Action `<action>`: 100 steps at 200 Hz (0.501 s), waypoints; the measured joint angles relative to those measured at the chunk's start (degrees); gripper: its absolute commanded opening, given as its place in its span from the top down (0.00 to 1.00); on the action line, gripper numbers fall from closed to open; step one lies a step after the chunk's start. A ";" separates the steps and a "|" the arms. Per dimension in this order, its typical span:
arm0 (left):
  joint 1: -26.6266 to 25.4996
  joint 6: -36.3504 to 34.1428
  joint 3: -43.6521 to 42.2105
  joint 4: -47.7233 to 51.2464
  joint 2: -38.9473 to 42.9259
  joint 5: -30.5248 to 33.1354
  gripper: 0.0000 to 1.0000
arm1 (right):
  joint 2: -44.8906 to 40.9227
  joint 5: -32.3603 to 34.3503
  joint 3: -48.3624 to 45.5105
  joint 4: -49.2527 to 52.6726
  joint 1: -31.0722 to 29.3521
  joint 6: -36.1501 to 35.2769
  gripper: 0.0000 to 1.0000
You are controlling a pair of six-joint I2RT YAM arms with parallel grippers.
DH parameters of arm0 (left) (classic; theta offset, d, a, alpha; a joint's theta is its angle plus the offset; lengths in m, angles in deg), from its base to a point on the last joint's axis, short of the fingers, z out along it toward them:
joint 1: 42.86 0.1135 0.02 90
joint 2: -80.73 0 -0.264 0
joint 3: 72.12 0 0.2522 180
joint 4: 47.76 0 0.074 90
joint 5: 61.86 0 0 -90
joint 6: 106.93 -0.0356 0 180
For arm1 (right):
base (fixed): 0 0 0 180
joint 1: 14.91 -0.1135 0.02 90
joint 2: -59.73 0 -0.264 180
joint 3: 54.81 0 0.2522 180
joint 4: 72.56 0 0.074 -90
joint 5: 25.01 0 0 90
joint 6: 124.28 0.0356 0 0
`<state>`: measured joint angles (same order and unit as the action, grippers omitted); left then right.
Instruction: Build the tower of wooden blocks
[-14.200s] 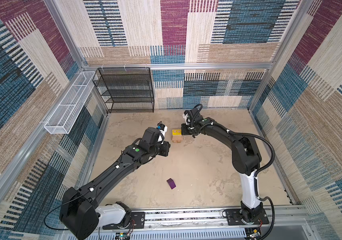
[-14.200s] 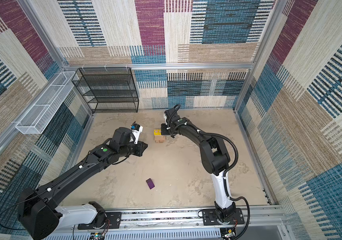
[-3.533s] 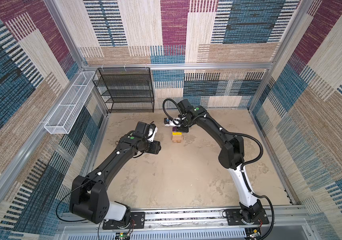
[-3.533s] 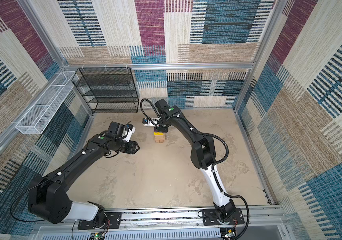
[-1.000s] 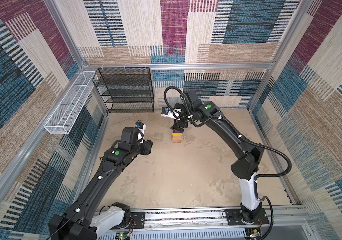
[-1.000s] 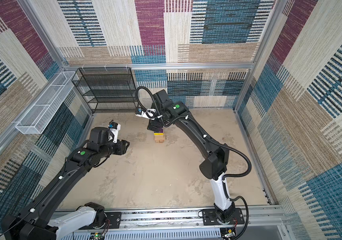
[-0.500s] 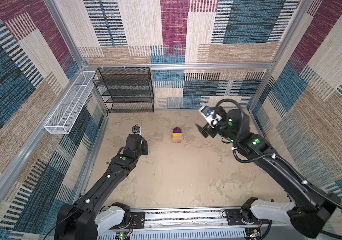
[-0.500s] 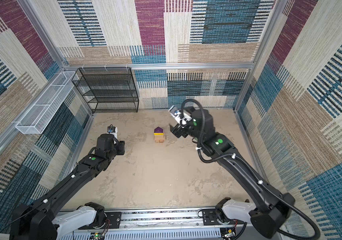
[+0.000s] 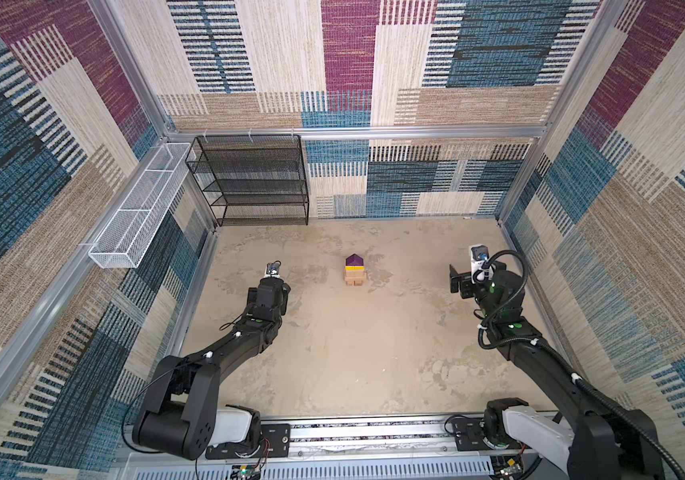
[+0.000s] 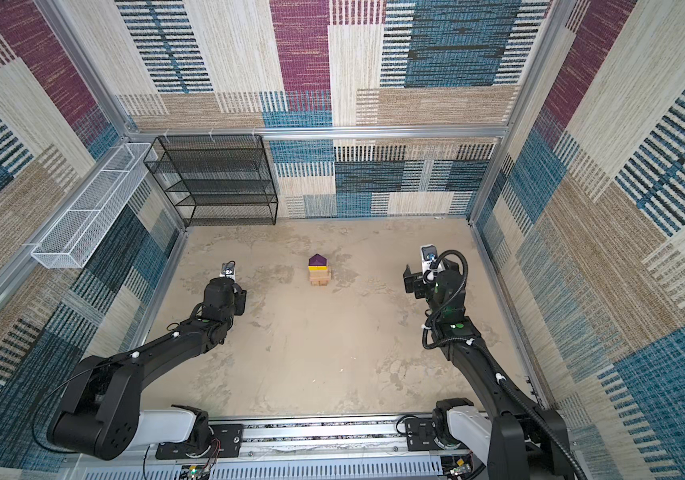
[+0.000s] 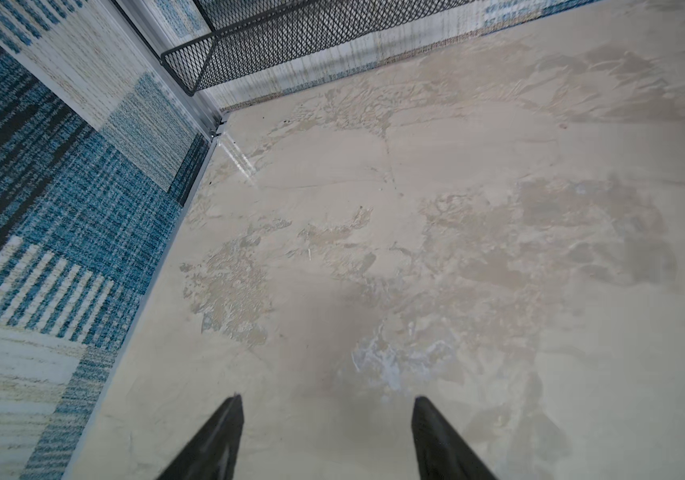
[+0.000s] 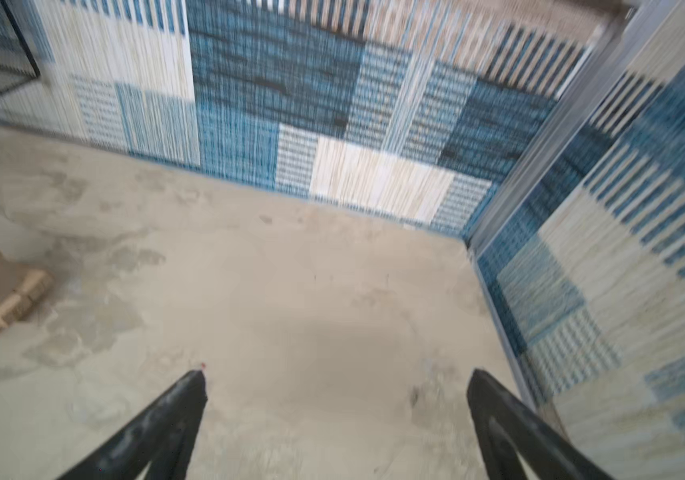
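Toward the back of the table [image 9: 353, 365], about midway between the arms: tower [image 9: 354, 273], upright, free of both grippers. On top, purple block [image 9: 354, 260]; under it, yellow cubes [image 9: 354, 269]; at the base, tan bricks [image 9: 354, 280]. Off to the left, well apart from it: left gripper [image 11: 326, 401], jaws parted, nothing between them, above bare table. Off to the right, likewise well apart: right gripper [image 12: 336, 376], jaws spread wide, empty. In the back-left corner: shelf [image 9: 249, 183].

Matt bare-wood bricks [image 9: 354, 281] under a painted purple roof block [image 9: 354, 261]; mottled matt tabletop [image 9: 353, 353]; woven cloth walls [image 9: 415, 183]; black metal mesh shelf [image 9: 249, 183]
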<state>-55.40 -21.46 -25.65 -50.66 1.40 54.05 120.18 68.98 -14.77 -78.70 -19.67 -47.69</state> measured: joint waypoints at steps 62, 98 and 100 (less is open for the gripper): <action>7.80 -1.38 -8.04 -19.28 -3.32 -14.73 0.30 | 9.73 -9.53 -21.75 -34.40 0.96 2.19 0.00; 13.70 1.62 -11.15 -27.26 -8.07 -22.05 0.29 | 19.15 -17.38 -19.87 -48.35 4.04 3.04 0.00; 13.70 1.75 -11.10 -27.28 -7.93 -22.27 0.29 | 19.47 -18.23 -19.98 -48.92 4.55 3.30 0.00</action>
<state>-41.69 -19.72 -36.75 -77.94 -6.53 31.78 139.65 50.75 -34.74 -127.62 -15.12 -44.39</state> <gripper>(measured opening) 0.705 0.998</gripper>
